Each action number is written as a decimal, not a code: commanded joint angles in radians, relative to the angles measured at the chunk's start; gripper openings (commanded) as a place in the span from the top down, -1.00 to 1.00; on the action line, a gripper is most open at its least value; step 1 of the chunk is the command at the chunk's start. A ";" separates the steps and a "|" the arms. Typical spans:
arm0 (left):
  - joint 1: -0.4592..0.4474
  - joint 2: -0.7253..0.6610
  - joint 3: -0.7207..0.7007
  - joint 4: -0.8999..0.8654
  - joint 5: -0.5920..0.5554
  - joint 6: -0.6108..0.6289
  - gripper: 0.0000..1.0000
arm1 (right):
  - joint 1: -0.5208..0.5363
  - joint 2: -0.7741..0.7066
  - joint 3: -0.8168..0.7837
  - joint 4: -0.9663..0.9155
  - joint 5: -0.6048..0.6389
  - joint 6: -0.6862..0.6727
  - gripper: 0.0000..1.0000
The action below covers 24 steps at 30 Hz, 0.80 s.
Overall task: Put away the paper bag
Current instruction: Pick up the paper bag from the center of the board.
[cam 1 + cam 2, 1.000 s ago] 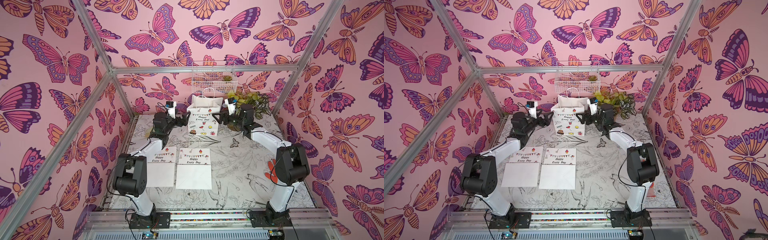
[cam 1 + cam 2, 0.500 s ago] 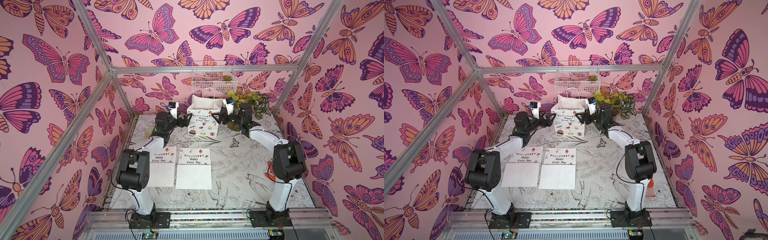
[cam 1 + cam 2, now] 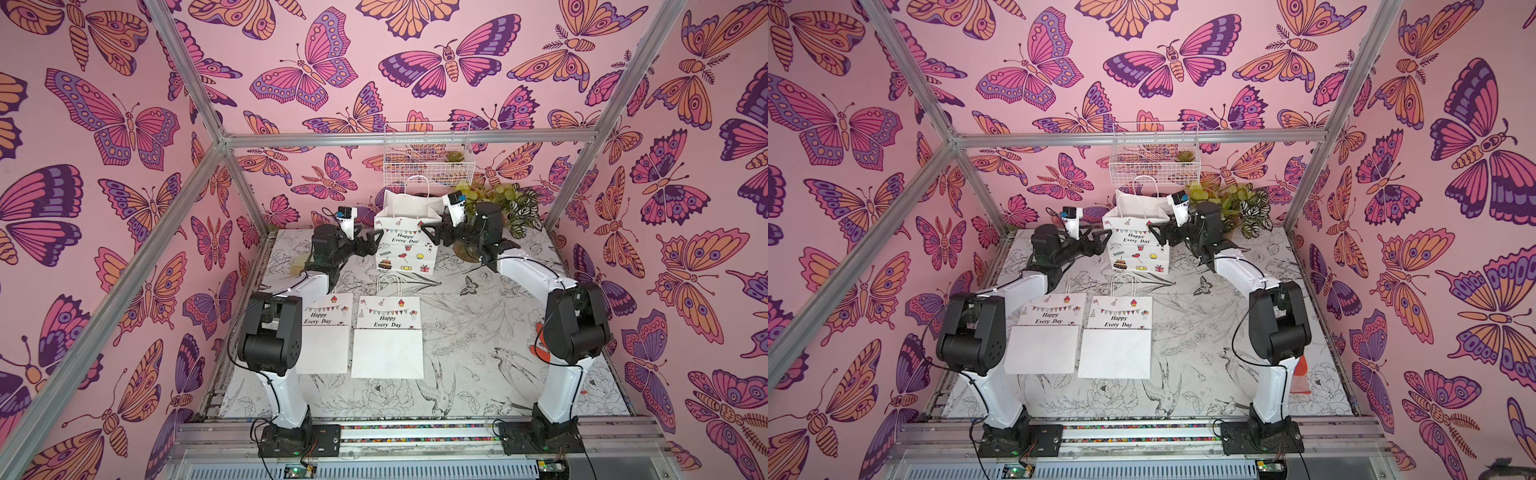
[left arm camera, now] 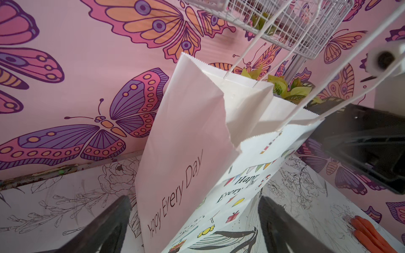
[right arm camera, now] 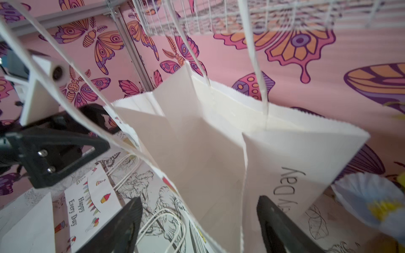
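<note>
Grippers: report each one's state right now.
Left gripper: open, at the standing paper bag, holding nothing.
Right gripper: open, holding nothing.

Pink walls (image 3: 124, 208) printed with big purple and orange butterflies close me in on three sides, framed by silver metal bars (image 3: 311, 139). My worktop (image 3: 478, 332) carries a black-and-white drawing of flowers and birds. A white wire basket (image 3: 428, 174) hangs on the back wall, with leafy plants (image 3: 515, 203) lower down beside it. The light is soft and even.
</note>
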 commanded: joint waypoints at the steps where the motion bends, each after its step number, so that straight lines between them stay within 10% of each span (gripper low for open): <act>1: 0.009 0.003 0.003 -0.009 0.026 0.001 -0.87 | 0.034 0.041 0.063 -0.047 -0.002 -0.035 -0.58; 10: 0.020 0.018 0.002 -0.017 0.038 -0.013 -0.87 | 0.036 0.048 0.047 -0.026 0.018 -0.022 0.45; 18: 0.023 -0.021 -0.037 -0.014 0.023 -0.027 -0.87 | 0.047 0.042 0.031 -0.037 0.064 -0.027 0.98; 24: 0.037 -0.173 -0.160 0.012 -0.008 -0.078 -0.87 | 0.047 -0.015 0.051 -0.112 0.100 -0.038 1.00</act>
